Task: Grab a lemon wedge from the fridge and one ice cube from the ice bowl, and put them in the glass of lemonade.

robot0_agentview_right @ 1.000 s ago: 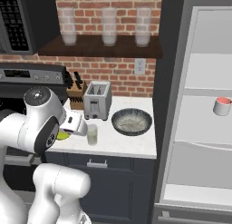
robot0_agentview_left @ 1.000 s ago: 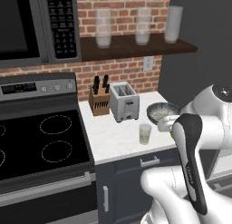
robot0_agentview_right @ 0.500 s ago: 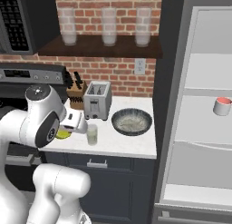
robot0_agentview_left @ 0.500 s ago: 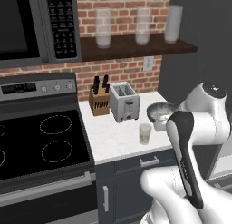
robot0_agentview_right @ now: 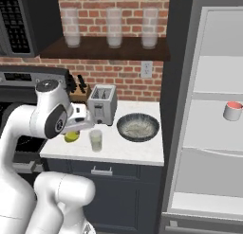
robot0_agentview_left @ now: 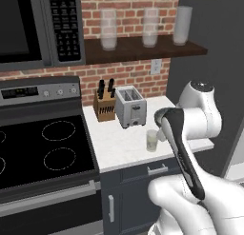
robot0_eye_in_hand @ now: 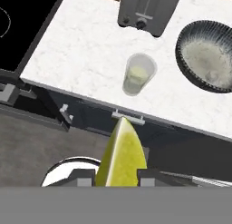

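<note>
Item: lemon wedge (robot0_eye_in_hand: 121, 154), yellow-green, clamped between the two dark fingers of the end effector (robot0_eye_in_hand: 121, 178), pointed tip up in the hand view; in the right base view it shows as a small yellow-green patch (robot0_agentview_right: 71, 136) under the arm's wrist, above the left part of the bench (robot0_agentview_right: 133, 150). Item: glass of lemonade (robot0_eye_in_hand: 137, 75), short clear tumbler with pale liquid, upright on the white bench near its front edge, in front of the toaster (robot0_agentview_right: 103, 104); also seen from the left (robot0_agentview_left: 152, 141) and from the right (robot0_agentview_right: 96, 140), just beside the held wedge and apart from it. Item: ice bowl (robot0_agentview_right: 138, 127), wide, dark grey, pale speckled inside, on the bench to the right of the glass and well apart from it (robot0_eye_in_hand: 206, 55). Item: fridge (robot0_agentview_right: 209, 110), door open, white shelves, a small white cup with a red top (robot0_agentview_right: 233, 111) on one shelf. Item: knife block (robot0_agentview_left: 104, 104), against the brick wall left of the toaster. Item: three tall frosted glasses (robot0_agentview_left: 108, 29) on the dark wall shelf. Item: black stove top (robot0_agentview_left: 43, 151), left of the bench.
</note>
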Tool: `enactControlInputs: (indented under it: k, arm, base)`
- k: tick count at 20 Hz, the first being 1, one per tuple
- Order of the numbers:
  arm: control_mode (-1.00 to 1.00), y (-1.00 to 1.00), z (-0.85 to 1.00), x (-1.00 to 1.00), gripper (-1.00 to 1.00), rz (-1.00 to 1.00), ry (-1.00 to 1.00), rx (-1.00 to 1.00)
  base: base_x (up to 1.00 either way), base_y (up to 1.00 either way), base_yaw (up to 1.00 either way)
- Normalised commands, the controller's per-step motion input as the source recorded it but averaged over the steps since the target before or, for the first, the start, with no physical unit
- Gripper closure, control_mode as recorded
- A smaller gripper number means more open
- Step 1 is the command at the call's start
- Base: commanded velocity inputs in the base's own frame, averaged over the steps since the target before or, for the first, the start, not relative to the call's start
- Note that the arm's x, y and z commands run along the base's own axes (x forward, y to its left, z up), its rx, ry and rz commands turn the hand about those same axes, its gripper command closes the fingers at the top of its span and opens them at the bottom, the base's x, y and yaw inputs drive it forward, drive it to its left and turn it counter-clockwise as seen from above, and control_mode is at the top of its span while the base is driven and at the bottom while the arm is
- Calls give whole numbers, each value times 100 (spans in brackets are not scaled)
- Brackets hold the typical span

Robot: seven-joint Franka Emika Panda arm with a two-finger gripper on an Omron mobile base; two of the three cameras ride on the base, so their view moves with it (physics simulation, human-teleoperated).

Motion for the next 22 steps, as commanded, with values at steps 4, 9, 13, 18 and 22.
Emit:
enactControlInputs:
  k: [4, 9, 13, 18, 22]
  arm:
    - [-100, 0, -14, 57, 100, 52, 11, -16]
    - [-100, 0, -46, 39, 100, 58, 12, -32]
    - [-100, 0, -59, 15, 100, 53, 9, -44]
    - [-100, 0, -41, 14, 100, 46, 11, -44]
    - [-100, 0, -18, 31, 100, 42, 11, -38]
  base:
    - [0, 0, 0]
    - [0, 0, 0]
    - [0, 0, 0]
    - [0, 0, 0]
    - [0, 0, 0]
